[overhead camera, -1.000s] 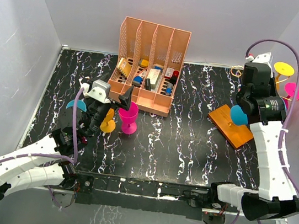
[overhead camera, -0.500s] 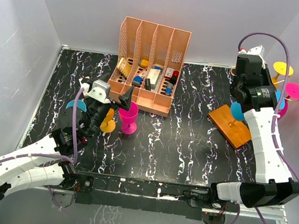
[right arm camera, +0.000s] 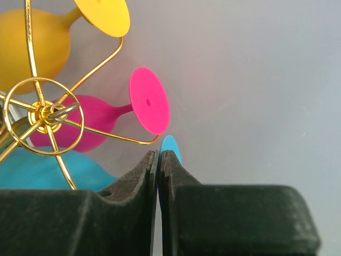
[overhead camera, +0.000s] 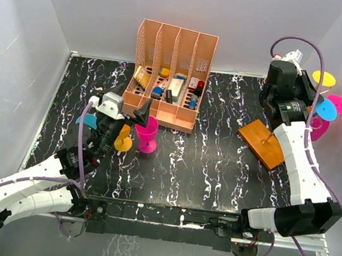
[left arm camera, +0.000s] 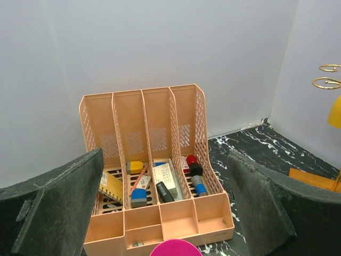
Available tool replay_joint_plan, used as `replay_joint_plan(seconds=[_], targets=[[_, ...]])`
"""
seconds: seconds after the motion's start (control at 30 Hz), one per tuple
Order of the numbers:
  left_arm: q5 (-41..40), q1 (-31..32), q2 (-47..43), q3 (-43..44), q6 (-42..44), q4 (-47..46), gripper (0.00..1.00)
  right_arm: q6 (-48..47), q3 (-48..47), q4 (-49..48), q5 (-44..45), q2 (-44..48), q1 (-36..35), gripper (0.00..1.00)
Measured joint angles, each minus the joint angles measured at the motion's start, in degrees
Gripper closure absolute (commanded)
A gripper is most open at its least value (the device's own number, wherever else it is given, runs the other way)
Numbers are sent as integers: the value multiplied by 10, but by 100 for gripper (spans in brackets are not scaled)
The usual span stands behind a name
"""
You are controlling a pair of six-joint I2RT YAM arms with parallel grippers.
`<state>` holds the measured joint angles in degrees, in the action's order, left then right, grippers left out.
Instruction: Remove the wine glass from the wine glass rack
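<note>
Spreading wide, the left gripper (left arm camera: pixel 164 154) is released and holds nothing, with a dark padded finger at each side of its wrist view. Beyond and between those fingers stands the peach organizer (left arm camera: pixel 160 213), small items lying in its rear slots. Just below the fingers the rim of a standing magenta glass (left arm camera: pixel 176 248) shows, and from above a small orange glass (overhead camera: pixel 123 140) stands close beside it on the black marbled table (overhead camera: pixel 216 166).

To the right, the wine glass rack (right arm camera: pixel 41 111) stands on its wooden base (overhead camera: pixel 264 144), and the right arm reaches up to the rack's hooks. The right gripper (right arm camera: pixel 159 153) is clenched down to a thin slit. The round foot of the blue wine glass (right arm camera: pixel 170 145) pokes out right at the fingertips, while its bowl lies left of the fingers, low under the gold hub. I cannot tell whether the foot is actually nipped in that slit. Above the fingertips a hanging magenta glass (right arm camera: pixel 90 114) sits in a wire hook, its foot just clear of the blue one. Higher and further left hangs a yellow glass (right arm camera: pixel 32 48).
</note>
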<state>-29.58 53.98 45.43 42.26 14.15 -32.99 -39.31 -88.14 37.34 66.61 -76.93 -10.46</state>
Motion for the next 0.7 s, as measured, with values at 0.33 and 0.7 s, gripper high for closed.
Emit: replay_joint_plan(seconds=[0.33, 0.7], targets=[[0, 4, -2, 0, 1, 0, 3, -34, 40, -36, 0, 21, 35, 92], [0, 6, -2, 0, 2, 0, 3, -37, 78, -34, -9, 84, 38, 92]])
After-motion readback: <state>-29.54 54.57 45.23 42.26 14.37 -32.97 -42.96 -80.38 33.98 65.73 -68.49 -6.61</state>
